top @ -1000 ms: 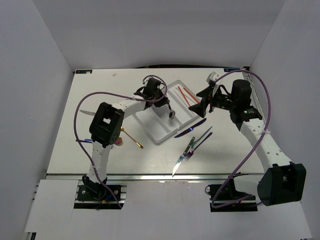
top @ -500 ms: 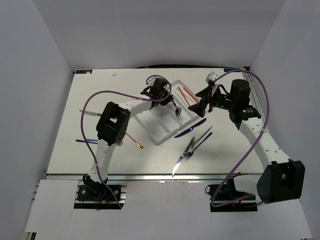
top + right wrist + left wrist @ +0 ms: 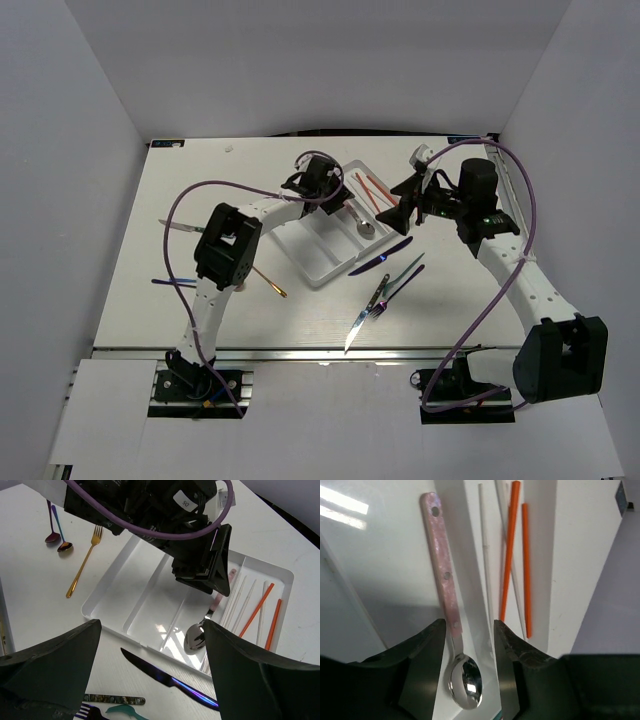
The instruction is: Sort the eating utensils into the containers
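**Spoon** [image 3: 451, 615]: pearly pink riveted handle, polished steel bowl. It lies flat in a channel of the glossy white plastic tray [image 3: 310, 247].

**Left pincer** [image 3: 469, 625]: black fingers apart on either side of the spoon's neck, not clamping it.

**Right pincer** [image 3: 152, 625]: spread wide, holding nothing, over the tray's edge.

**All views:** thin matte orange chopsticks [image 3: 509, 555] in the neighbouring channel.

**Right wrist and top views:** gold fork [image 3: 82, 565] and iridescent knife [image 3: 165, 677] on the worktop [image 3: 200, 180].

**Writing:** a white sticker [image 3: 180, 497] on the left arm; its lettering is unreadable.
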